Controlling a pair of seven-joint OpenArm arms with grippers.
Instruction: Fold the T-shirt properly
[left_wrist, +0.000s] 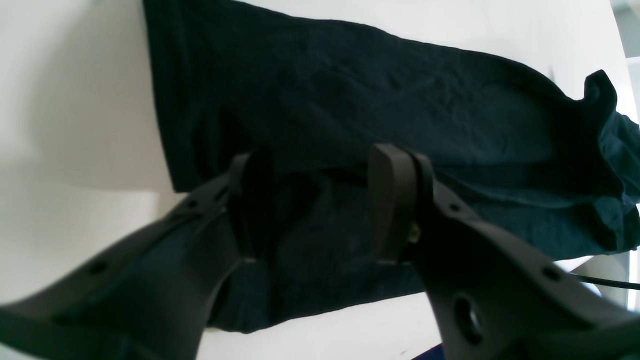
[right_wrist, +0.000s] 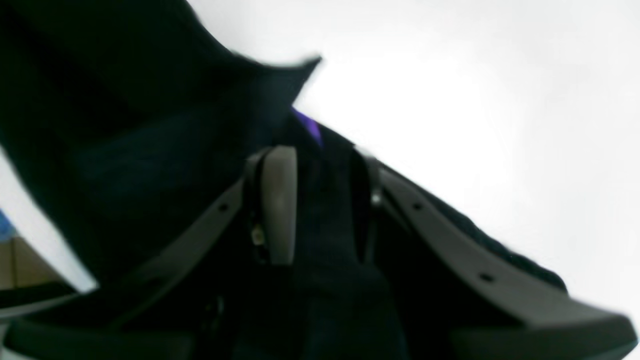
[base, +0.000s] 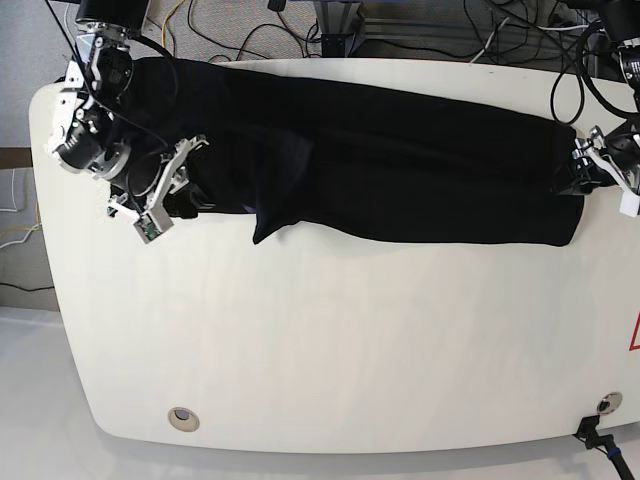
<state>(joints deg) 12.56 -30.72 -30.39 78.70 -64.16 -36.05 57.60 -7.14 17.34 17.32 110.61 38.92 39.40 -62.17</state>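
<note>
A: Where is the T-shirt (base: 400, 165)?
B: Spread in a long dark band across the far half of the white table (base: 330, 340), one flap hanging toward the near side at the band's left part.
A: Left gripper (left_wrist: 320, 200)?
B: At the band's right end in the base view. Jaws stand apart over the cloth; no fold is pinched between them.
A: Right gripper (right_wrist: 320, 200)?
B: At the opposite end, part open above the fabric, holding nothing. A purple tag (right_wrist: 311, 129) shows just past its fingertips.

We see a white table (base: 330, 340) filling the frame, black cables (base: 250, 25) tangled along the top edge, and a red mark (base: 634, 333) at right.
</note>
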